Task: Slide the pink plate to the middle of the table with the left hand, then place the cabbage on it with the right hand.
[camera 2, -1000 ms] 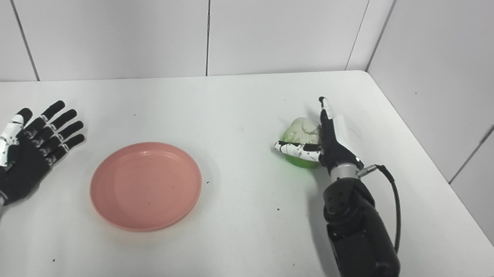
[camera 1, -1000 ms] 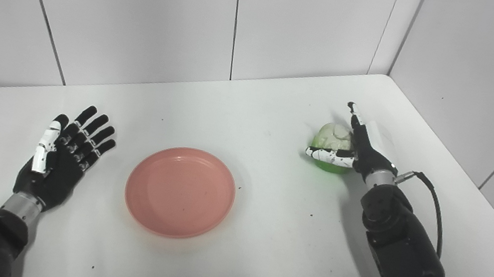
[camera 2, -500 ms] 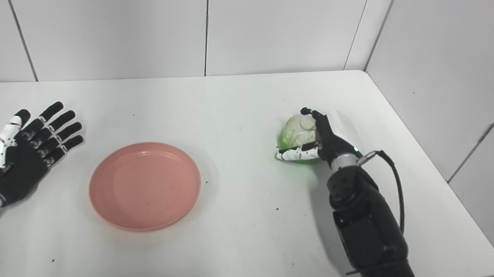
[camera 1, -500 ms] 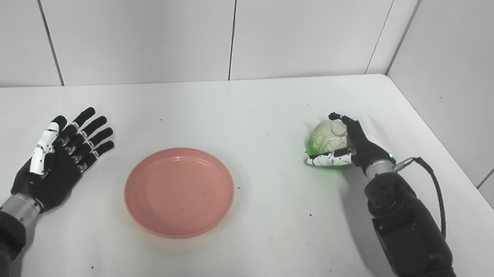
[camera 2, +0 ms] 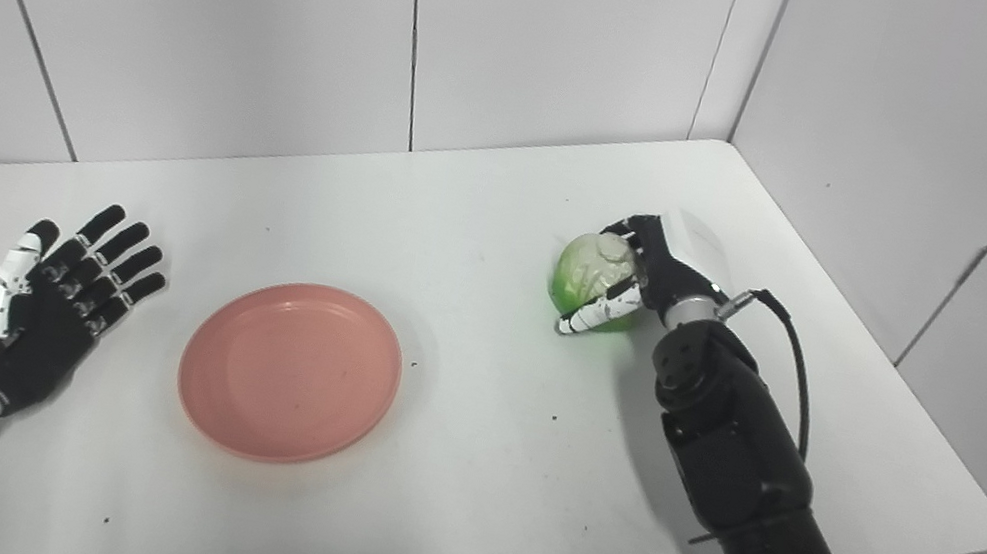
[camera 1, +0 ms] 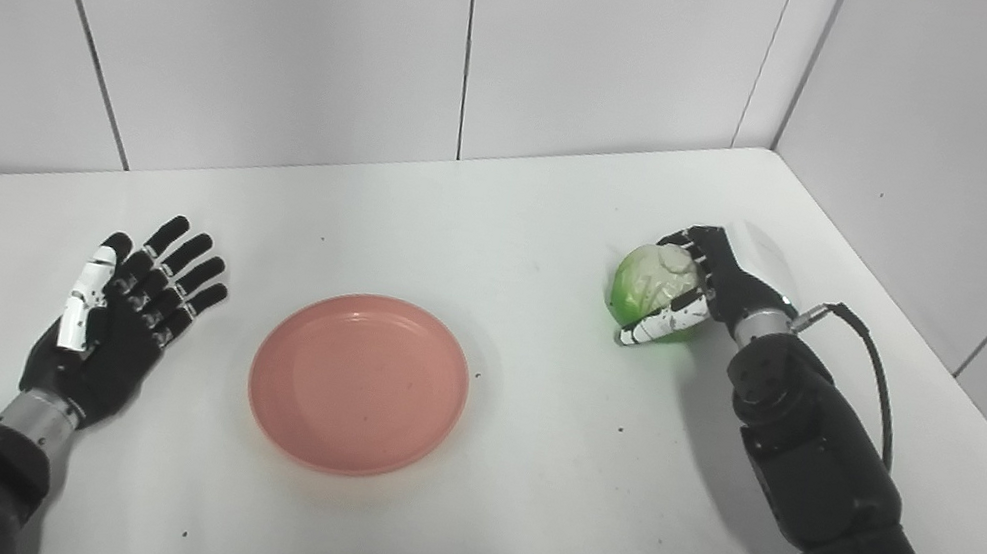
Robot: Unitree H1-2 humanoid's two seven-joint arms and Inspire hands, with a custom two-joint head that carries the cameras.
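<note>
White panelled walls enclose a white surface (camera 1: 518, 484). The pink plate (camera 1: 359, 382), round, shallow and plain, lies near its middle. The cabbage (camera 1: 650, 284), pale at the crown and bright green below, sits right of the plate, clasped by the right robot hand (camera 1: 706, 279). The left robot hand (camera 1: 116, 317) lies flat, fingers spread, left of the plate. No writing is legible.

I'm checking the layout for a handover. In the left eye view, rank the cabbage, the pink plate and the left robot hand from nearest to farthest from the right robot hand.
1. cabbage: held in the right robot hand, right side of the table.
2. pink plate: mid-table, to its left.
3. left robot hand: far left, open, palm up.
</note>
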